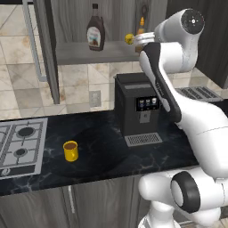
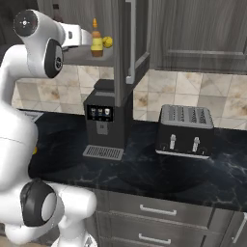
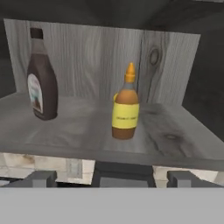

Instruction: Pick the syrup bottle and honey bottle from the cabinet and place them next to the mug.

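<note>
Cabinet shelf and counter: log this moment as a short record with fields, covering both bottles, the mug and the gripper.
syrup bottle: upright on the cabinet shelf, left part, near the back wall
honey bottle: upright on the same shelf, right of the syrup bottle and apart from it
mug: upright on the dark counter, between the stove and the coffee machine
gripper: open, in front of the shelf edge, facing the honey bottle, holding nothing
task state: neither bottle is off the shelf yet
</note>
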